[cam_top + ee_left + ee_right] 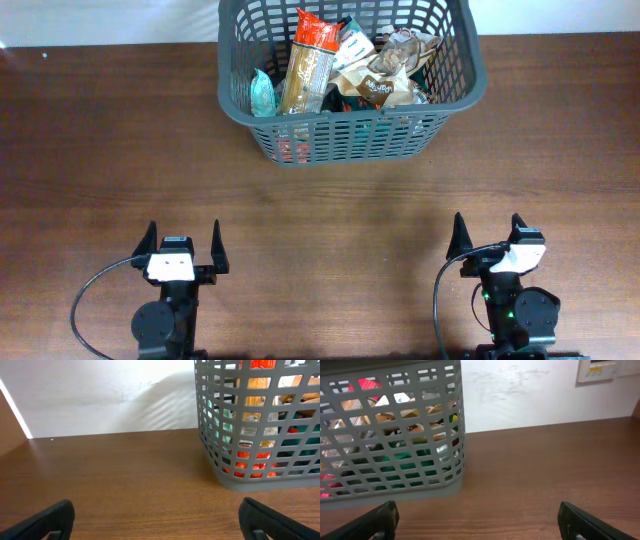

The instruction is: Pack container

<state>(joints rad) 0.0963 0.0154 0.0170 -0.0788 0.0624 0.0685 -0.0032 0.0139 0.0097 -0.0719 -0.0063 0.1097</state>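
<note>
The container (462,95), a large dark grey lattice basket, stands at the far middle of the wooden table and is filled with several snack packets, among them a tall orange-and-tan packet (309,62). The left wrist view shows its slotted side (210,435) at the right, the right wrist view shows its wall (457,420) at the left. My left gripper (181,243) rests near the front left of the table, open and empty. My right gripper (489,235) rests near the front right, also open with nothing between its fingers. Both are well short of the basket.
A white wall (100,395) runs behind the table's far edge. A beige wall panel (597,369) shows at the upper right of the right wrist view. Bare brown tabletop (330,220) lies between the grippers and the basket.
</note>
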